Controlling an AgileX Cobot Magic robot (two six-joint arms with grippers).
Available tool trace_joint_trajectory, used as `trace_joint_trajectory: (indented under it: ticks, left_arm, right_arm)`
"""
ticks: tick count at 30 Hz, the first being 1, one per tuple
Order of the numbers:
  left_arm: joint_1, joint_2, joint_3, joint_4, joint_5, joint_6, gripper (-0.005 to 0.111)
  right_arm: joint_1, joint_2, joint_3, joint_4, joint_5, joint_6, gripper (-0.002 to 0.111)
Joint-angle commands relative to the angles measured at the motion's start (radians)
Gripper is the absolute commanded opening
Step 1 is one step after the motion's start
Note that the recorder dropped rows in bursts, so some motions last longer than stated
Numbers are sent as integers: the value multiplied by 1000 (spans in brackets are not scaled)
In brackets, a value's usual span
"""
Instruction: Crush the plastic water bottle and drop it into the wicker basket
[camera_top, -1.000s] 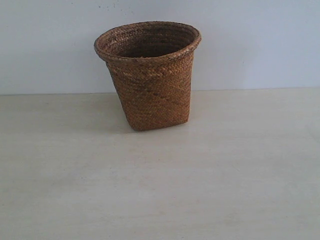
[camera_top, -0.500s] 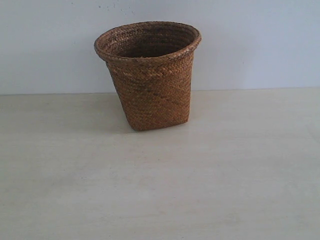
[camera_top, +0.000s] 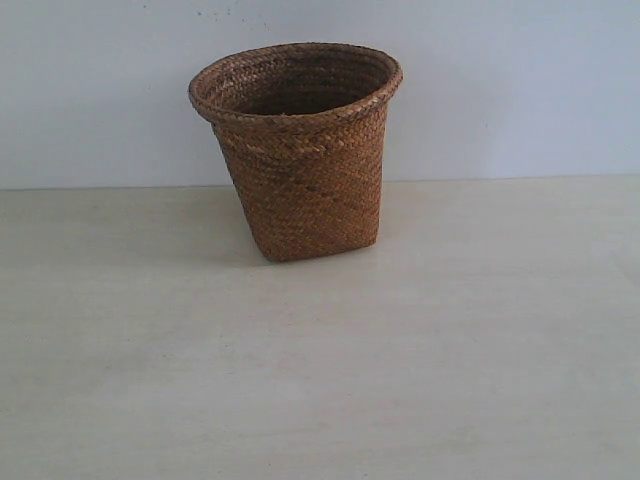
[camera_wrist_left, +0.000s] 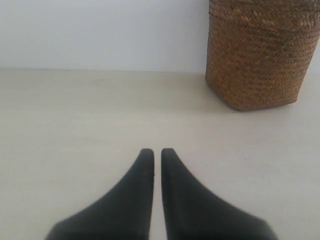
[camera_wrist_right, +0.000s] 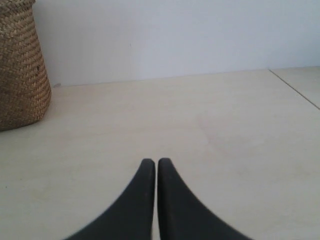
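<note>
The brown wicker basket (camera_top: 298, 150) stands upright on the pale table near the back wall. Its lower wall also shows in the left wrist view (camera_wrist_left: 257, 55) and in the right wrist view (camera_wrist_right: 20, 70). No plastic water bottle shows in any view; the basket's inside is mostly hidden. My left gripper (camera_wrist_left: 153, 151) is shut and holds nothing, high over bare table well short of the basket. Over bare table too, my right gripper (camera_wrist_right: 150, 161) is shut with nothing in it. Neither gripper appears in the exterior view.
The pale wooden table (camera_top: 320, 380) runs back to a plain light wall (camera_top: 520, 90). A seam or table edge (camera_wrist_right: 295, 87) crosses the far corner of the right wrist view.
</note>
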Motion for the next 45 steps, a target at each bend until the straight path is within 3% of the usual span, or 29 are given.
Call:
trace_joint_trajectory:
  ticks: [1, 5, 45]
  left_arm:
    - [2, -3, 3, 4, 4, -6, 4]
    - [2, -3, 3, 4, 4, -6, 4]
    - [2, -3, 3, 4, 4, -6, 4]
  right_arm:
    - [-3, -6, 4, -31, 24, 19, 0]
    - [-3, -6, 4, -90, 67, 86, 0]
    - [-3, -6, 4, -94, 75, 84, 0]
